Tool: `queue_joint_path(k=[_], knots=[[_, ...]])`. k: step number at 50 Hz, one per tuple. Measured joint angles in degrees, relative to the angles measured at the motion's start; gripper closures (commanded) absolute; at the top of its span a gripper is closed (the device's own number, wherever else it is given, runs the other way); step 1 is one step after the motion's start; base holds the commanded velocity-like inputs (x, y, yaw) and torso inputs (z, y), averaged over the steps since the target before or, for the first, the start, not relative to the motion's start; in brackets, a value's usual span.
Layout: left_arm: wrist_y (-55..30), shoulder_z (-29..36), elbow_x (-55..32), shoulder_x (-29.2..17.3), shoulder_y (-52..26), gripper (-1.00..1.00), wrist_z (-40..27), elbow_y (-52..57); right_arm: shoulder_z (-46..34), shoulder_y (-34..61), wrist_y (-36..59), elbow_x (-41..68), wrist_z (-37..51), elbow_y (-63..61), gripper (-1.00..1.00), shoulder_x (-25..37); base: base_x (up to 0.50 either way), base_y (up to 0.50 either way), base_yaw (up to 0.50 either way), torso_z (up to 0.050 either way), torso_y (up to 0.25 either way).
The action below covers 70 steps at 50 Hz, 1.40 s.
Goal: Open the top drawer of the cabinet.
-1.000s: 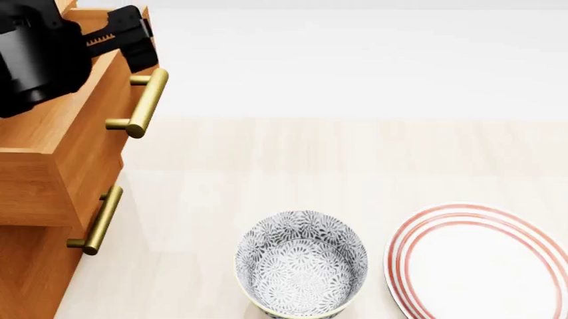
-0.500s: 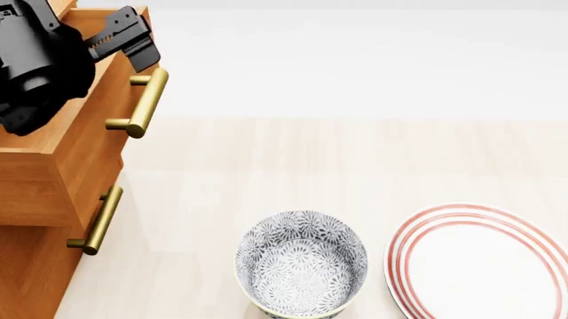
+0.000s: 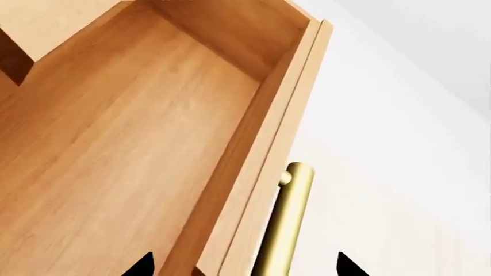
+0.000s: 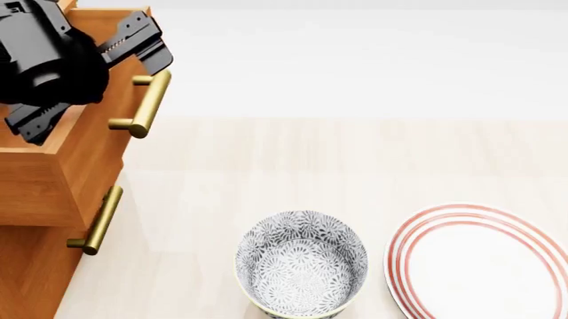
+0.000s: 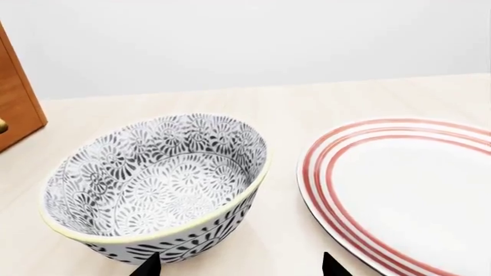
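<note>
1. The top drawer (image 4: 84, 143) sticks out of the cabinet (image 4: 26, 272) at the head view's left edge, pulled toward the open tabletop (image 4: 355, 159); its long axis runs along its front, toward and away from the robot.
2. It is a shallow orange-brown wooden box with a bare floor, and its brass handle (image 4: 146, 103) lies parallel to the front.
3. Two handles show in the head view: the top one and a lower handle (image 4: 98, 222).
4. The left claw (image 4: 93, 70) pushes the drawer's front outward from inside, spread wide, gripping nothing.
5. One patterned bowl (image 4: 302, 262) and one red-ringed plate (image 4: 483, 262) sit side by side, apart.
6. The right claw (image 5: 239, 265) shows only two separated tips near them.
</note>
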Motion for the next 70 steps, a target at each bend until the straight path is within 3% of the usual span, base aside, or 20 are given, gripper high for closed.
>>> queue_joint_path(k=[16,47,70], knots=[[-2.4,4.2,-5.1,0.7,1.3,-1.00,-0.3,3.1,-0.2,-0.1,0.0,0.1,0.2,-0.3,-1.00,0.2,0.00,0.00,0.00,0.000,0.000],[-0.4,22.7,-26.7,0.9,2.6,-1.00,-1.7,6.0,-0.8,-0.1,-0.5,0.1,0.1,-0.2,-1.00,0.5,0.00,0.00,0.00,0.000,0.000],[6.0,43.0,-47.4,1.0,0.8,-1.00,-1.5,5.3,-0.9,0.0,-0.8,0.2,0.2,-0.1,-1.00,0.9,0.00,0.00,0.00,0.000,0.000]])
